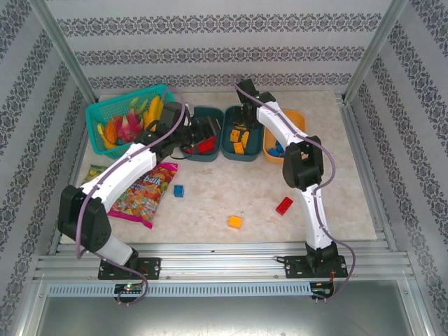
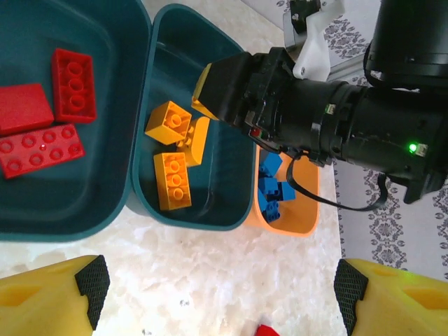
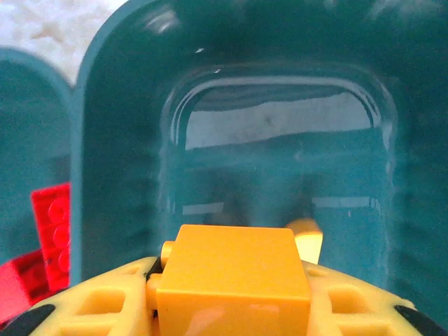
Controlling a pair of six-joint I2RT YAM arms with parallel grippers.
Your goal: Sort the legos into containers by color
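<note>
Right end effector (image 3: 229, 311) clamped on orange brick (image 3: 231, 269), poised over middle teal tub (image 3: 126, 140) with other orange bricks (image 2: 171, 178) — colour match, likely drop next. Left end effector (image 2: 220, 287) spread apart, empty, near tubs. Blue brick (image 1: 178, 190), red brick (image 1: 284, 205) loose on table (image 1: 210, 206).

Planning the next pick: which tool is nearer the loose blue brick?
Left. The left tool hangs by the red-brick tub, just behind the blue brick; the right tool holds an orange brick over the middle tub, farther off.
</note>
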